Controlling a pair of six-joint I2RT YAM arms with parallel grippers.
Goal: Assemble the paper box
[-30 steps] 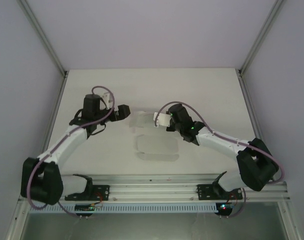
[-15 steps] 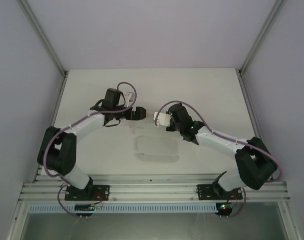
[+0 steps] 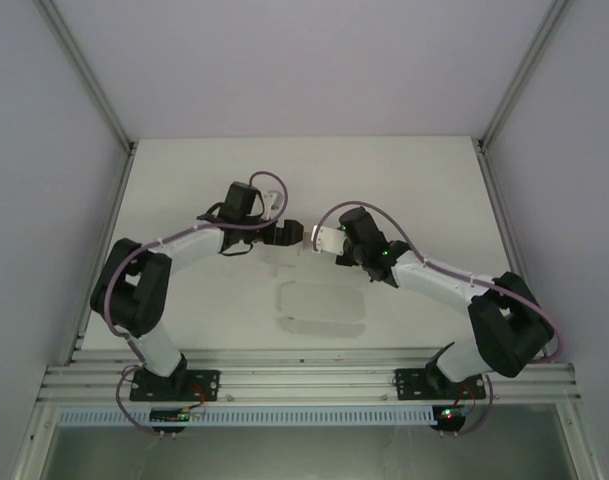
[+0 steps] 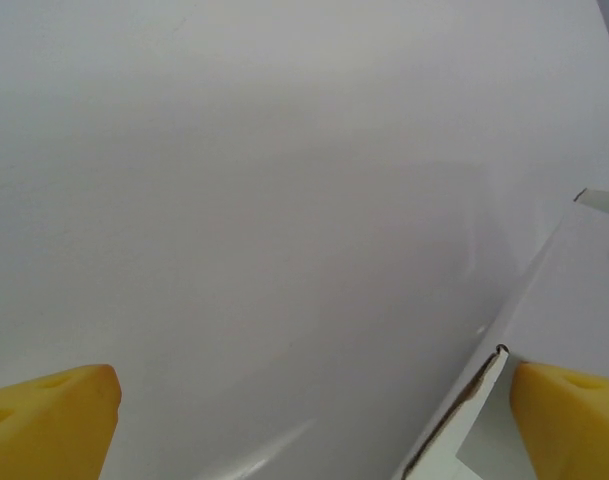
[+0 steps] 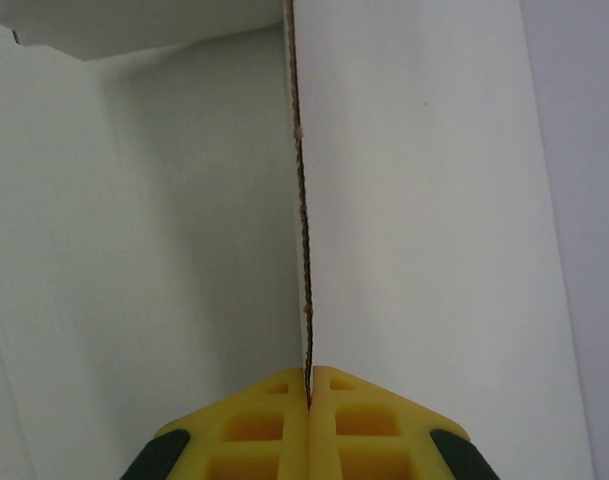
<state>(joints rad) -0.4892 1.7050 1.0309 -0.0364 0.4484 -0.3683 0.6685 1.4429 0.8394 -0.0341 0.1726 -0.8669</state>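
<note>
White card, thin, pinched edge-on in my right end effector (image 5: 309, 375). The two yellow pads are pressed together on a cut edge of the paper box (image 5: 414, 200). White panels show on either side of that dark edge line, running away from the wrist camera. In the top view the box is near the middle of the surface (image 3: 404, 180), between my two end effectors.

Left end effector (image 4: 309, 405): spread wide, holding nothing. Its yellow fingertips (image 4: 54, 405) sit at the two lower corners of the left wrist view. A corner of the card comes into the gap from the right side, close by the right-hand fingertip. Whether card and tip touch, I cannot tell. From above, the left end effector is just beside the held card, on its left, pointing toward it.

A flat pale sheet (image 3: 319, 303) with rounded corners lies on the surface nearer my bases, apart from both end effectors. I cannot tell its material.

Both arms bend inward, elbows out.
</note>
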